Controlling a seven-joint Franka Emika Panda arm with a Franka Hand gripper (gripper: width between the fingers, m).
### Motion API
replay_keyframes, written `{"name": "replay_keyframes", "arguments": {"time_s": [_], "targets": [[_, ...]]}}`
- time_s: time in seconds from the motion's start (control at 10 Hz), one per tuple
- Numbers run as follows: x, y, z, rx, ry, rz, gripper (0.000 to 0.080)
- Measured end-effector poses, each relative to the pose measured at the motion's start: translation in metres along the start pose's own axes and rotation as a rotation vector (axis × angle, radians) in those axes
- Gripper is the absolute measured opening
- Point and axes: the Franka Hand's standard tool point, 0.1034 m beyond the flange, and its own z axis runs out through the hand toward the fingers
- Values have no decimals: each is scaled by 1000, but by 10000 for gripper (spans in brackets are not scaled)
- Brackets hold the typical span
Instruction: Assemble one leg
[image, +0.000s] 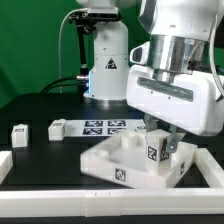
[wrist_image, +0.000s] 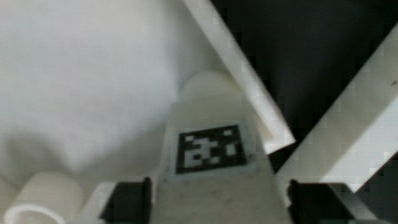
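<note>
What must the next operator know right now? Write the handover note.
Tool: shut on a leg, held upright over the white tray at its corner on the exterior view's right; the wrist view shows the leg's tag between the fingers.
Two more legs lie loose on the table, beside the marker board.
Done: one leg picked up, brought to the tray.
Left: seat it; whether it is in yet cannot be told.
</note>
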Motion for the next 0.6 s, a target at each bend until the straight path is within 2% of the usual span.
{"name": "replay_keyframes", "arguments": {"time_s": [0.1,0.2,0.6], "targets": [[0,0,0,0,0,0,501],[0,0,0,0,0,0,601],[0,0,0,0,0,0,647]]}}
